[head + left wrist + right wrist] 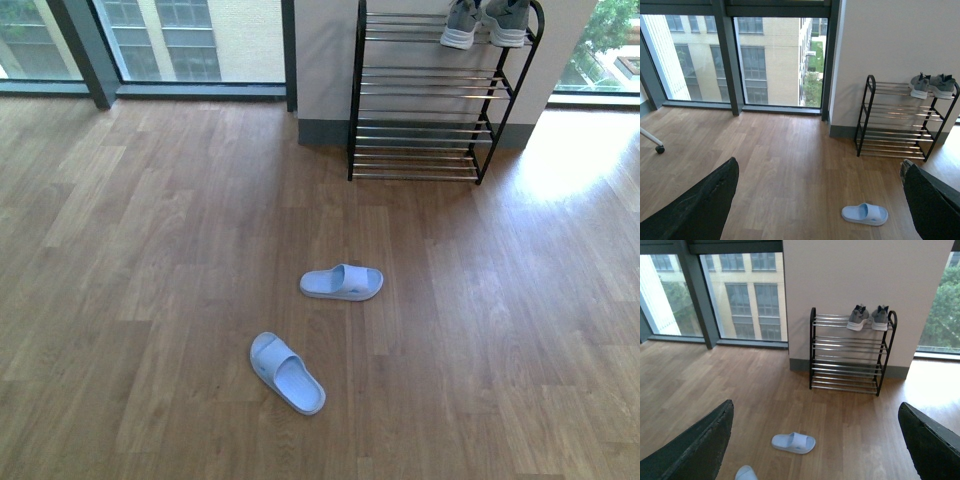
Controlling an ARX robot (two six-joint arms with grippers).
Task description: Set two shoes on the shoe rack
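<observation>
Wood floor (150,250) fills most of what you see, one pale wall (865,280) section at the back with windows (770,60) either side. One shoe rack (425,125), black frame, four tiers of chrome rods, stands against that wall, upright.

Left gripper (819,165): two dark fingers (700,205) spread wide, nothing between them, up above the floor. Right gripper (816,405): same, fingers (932,440) wide apart, nothing held. Neither arm shows in your front view.

Shoes, four total. Two grey ones on the rack's top tier at its right end, side by side, touching or nearly, toes pointing out toward you: inner sneaker (461,25) and outer sneaker (506,22). Three lower tiers bare.

Two pale blue ones on the floor, well in front of the rack, apart from each other: far slide (342,282) lies crosswise, near slide (287,373) sits closer to you and to the left, angled. Left wrist view catches only one of them, right wrist view the far one plus an edge of the near one
</observation>
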